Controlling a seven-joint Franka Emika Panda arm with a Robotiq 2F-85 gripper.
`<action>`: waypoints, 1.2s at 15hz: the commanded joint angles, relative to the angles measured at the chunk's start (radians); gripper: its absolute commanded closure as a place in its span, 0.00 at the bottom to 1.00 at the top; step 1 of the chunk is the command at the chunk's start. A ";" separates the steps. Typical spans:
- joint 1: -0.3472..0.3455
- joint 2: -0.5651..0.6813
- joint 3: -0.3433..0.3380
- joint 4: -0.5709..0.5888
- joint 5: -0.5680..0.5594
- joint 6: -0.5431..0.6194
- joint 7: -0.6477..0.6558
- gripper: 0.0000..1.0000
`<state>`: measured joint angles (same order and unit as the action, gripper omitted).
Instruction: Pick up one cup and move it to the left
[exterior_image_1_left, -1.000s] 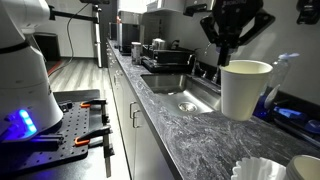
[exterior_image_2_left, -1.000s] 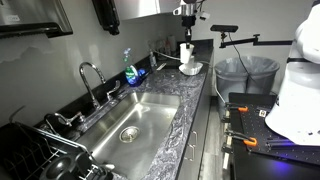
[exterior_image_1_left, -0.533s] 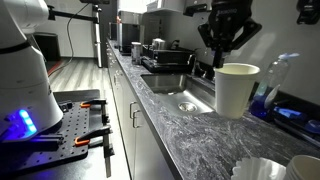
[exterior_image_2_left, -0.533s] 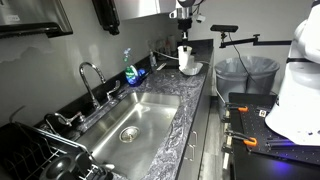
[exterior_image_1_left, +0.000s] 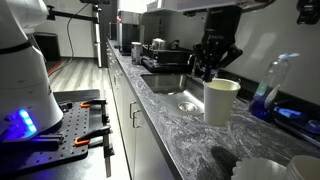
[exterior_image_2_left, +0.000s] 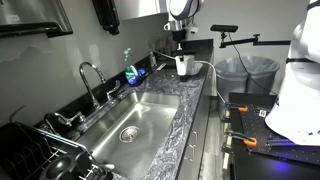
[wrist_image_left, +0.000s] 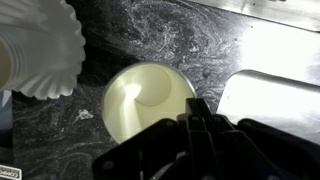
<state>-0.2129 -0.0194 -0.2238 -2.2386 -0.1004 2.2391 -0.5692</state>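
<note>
The off-white paper cup (exterior_image_1_left: 221, 101) is held upright above the dark marbled counter, just beside the sink's near end. It also shows in an exterior view (exterior_image_2_left: 184, 65) and, from above, in the wrist view (wrist_image_left: 143, 101). My gripper (exterior_image_1_left: 214, 68) comes down from above and is shut on the cup's rim; it also shows in an exterior view (exterior_image_2_left: 180, 46). In the wrist view the fingers (wrist_image_left: 196, 112) pinch the rim's edge. The cup's base does not touch the counter.
The steel sink (exterior_image_2_left: 135, 118) and faucet (exterior_image_2_left: 90, 80) lie along the counter. White ruffled filters (wrist_image_left: 40, 50) sit close to the cup and show at the counter's near end (exterior_image_1_left: 262, 170). A blue soap bottle (exterior_image_2_left: 131, 72) stands by the wall. A dish rack (exterior_image_1_left: 160, 52) stands beyond the sink.
My gripper has carried the cup along the counter toward the sink and lowered it. The filters stayed where they were.
</note>
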 joint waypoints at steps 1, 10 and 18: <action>0.002 0.057 0.005 0.029 0.044 0.000 0.004 0.99; -0.005 0.150 0.018 0.057 0.024 0.007 0.036 0.99; -0.008 0.180 0.028 0.050 0.021 0.082 0.024 0.99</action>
<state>-0.2129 0.1513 -0.2117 -2.1917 -0.0668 2.2868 -0.5627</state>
